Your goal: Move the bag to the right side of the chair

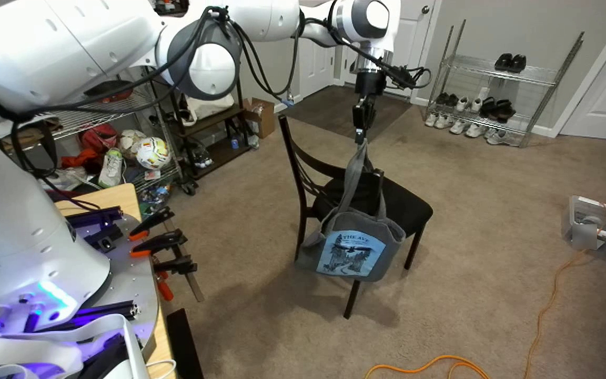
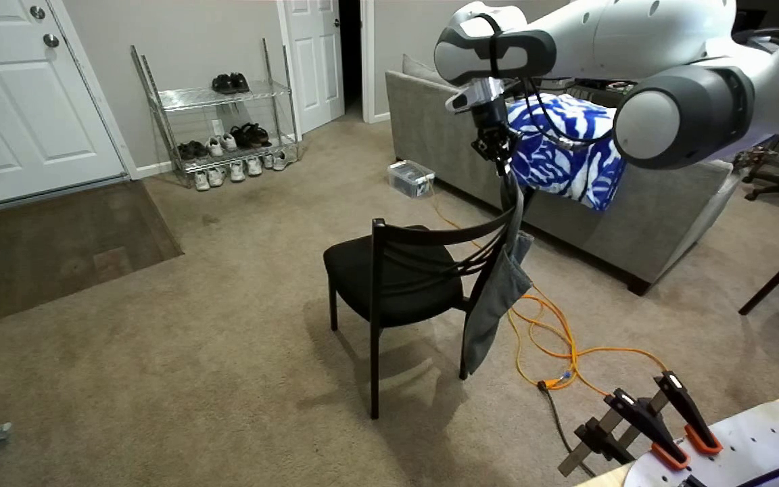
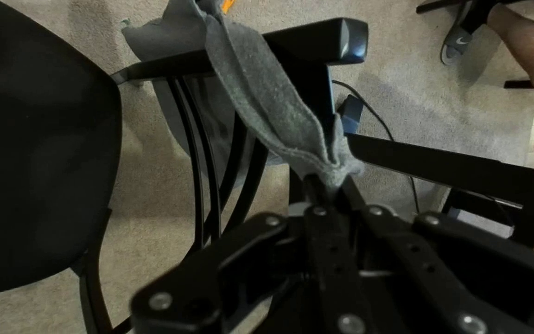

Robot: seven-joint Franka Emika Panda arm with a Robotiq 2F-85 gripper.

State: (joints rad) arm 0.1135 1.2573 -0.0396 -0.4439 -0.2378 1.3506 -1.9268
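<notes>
End effector (image 1: 360, 138) grips the bag (image 1: 353, 252) by its handles (image 1: 353, 178); the bag hangs below, long axis near upright, beside a backrest post (image 3: 318, 44) of the chair (image 1: 407, 202). Whether the handles loop that post, likely crucial next, is unclear.

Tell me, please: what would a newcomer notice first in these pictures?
Probably the white robot arm, high in both exterior views. Next, the grey tote bag with its blue printed patch, held in the hand at the back of the black chair. Beyond, in an exterior view, a blue-and-white blanket lies over the sofa.
</notes>
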